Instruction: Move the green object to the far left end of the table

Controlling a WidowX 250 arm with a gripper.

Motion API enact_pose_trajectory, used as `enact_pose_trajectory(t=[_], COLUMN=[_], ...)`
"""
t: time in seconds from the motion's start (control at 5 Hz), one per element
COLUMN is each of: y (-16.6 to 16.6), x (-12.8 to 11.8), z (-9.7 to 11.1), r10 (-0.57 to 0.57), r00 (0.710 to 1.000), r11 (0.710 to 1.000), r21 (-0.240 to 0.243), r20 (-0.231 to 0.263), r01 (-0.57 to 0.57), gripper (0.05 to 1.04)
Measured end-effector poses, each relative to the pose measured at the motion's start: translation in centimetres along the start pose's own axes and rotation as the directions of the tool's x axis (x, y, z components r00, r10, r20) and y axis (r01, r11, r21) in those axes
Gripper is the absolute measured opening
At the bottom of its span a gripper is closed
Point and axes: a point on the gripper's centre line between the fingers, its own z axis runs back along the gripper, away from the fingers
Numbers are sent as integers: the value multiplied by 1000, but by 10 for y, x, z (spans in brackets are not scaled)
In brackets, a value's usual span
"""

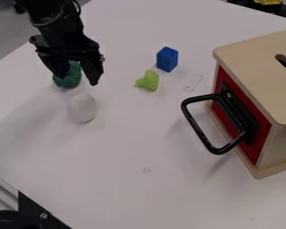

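We see the black gripper (79, 80) up near the top left, pointing down over the white table (139, 145). Its two fingers are apart. The dark green lump (67, 82) is on the table near the left edge, behind the gripper, and we see part of it in the gap. We can't tell if they touch. A white egg shape (82, 108) is just beside the lump, on the near side. To the right, we see a light green toy (149, 81), a blue block (167, 59) and a big wood box (256, 74) with a black handle (196, 127).
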Motion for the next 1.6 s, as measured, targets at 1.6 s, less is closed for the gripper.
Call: enact_pose_trajectory(t=[1.6], y=[68], x=[35], z=[-32], r10=[219], r00=[975], r11=[972], r21=[94], r20=[-27], r01=[-216], gripper=[999])
